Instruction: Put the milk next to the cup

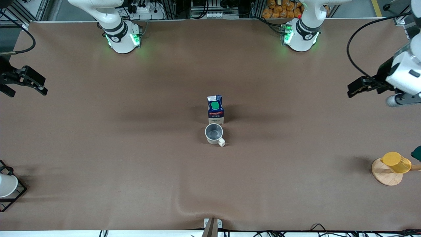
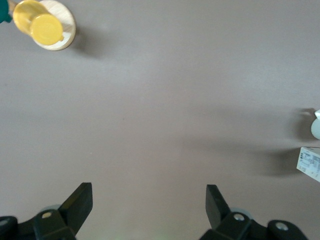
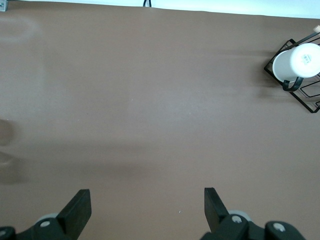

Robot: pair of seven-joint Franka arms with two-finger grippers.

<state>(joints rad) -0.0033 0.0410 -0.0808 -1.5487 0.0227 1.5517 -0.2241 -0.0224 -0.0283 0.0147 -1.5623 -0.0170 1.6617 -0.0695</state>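
Observation:
The milk [image 1: 215, 110], a dark-blue carton with a green cap, stands upright in the middle of the table. The cup [image 1: 214, 134], an off-white mug with a grey inside, sits right beside it, nearer to the front camera, its handle pointing toward that camera. Slivers of the milk [image 2: 310, 164] and the cup [image 2: 316, 126] show at the edge of the left wrist view. My left gripper [image 1: 350, 90] [image 2: 149, 200] hangs open and empty over the left arm's end of the table. Over the right arm's end, my right gripper [image 1: 45, 88] [image 3: 147, 202] is open and empty too.
A yellow cup [image 1: 396, 162] [image 2: 42, 27] hangs on a wooden mug stand near the left arm's end, toward the front camera. A white cup [image 1: 6, 185] [image 3: 297, 62] sits on a black wire rack at the right arm's end. The brown cloth has a wrinkle [image 1: 184, 209] near the front edge.

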